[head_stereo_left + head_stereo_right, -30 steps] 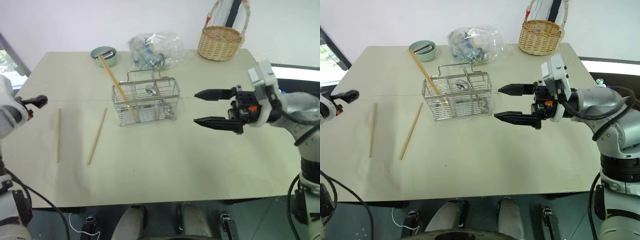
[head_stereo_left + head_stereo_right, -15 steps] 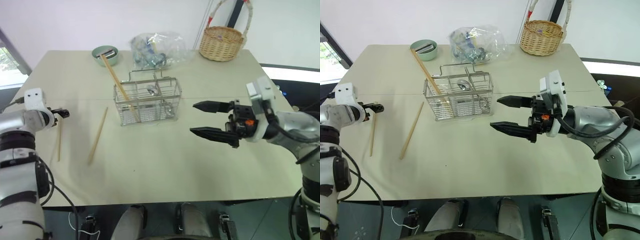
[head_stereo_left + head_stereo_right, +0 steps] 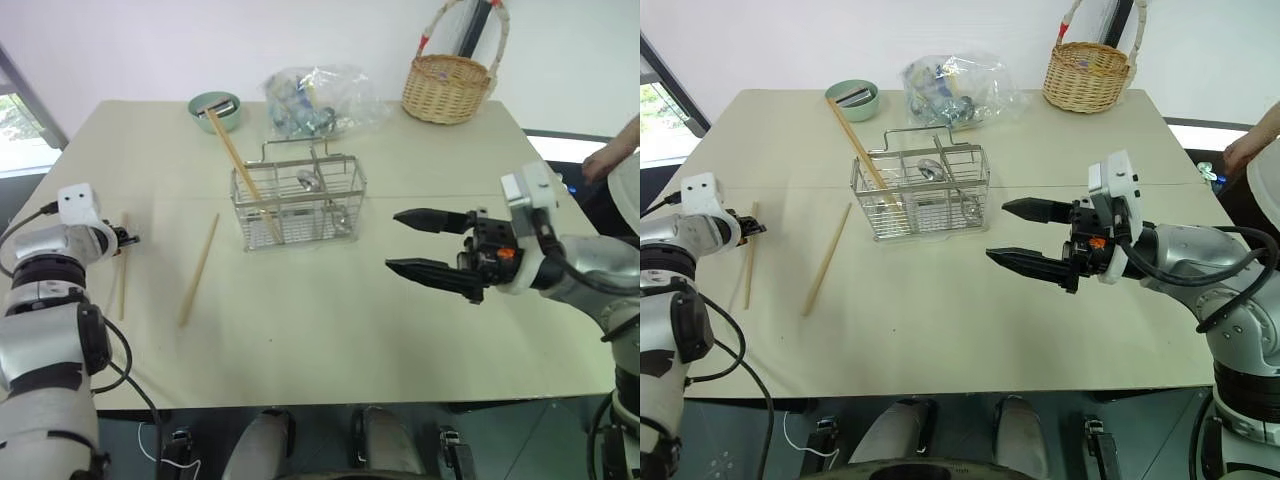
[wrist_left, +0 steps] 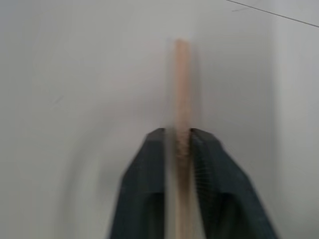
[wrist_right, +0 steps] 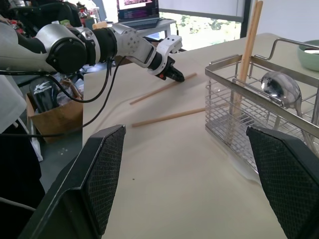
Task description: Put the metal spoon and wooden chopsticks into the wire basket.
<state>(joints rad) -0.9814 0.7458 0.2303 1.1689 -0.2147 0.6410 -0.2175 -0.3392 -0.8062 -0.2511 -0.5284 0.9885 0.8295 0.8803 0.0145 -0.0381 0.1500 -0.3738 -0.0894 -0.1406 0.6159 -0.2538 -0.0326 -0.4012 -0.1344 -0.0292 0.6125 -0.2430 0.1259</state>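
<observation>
Spoon (image 3: 305,180) and one chopstick (image 3: 240,170) already in basket (image 3: 298,205); left tool (image 3: 127,239) closing on another stick (image 3: 123,280), third stick (image 3: 199,268) left on worktop (image 3: 320,320), right tool (image 3: 425,242) wide, empty.

Left end effector (image 4: 178,149) closing, right end effector (image 3: 412,241) wide open

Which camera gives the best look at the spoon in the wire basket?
The right wrist view: the metal spoon shows large inside the wire basket. Both eye views show it as a small shiny bowl behind the wires.
</observation>
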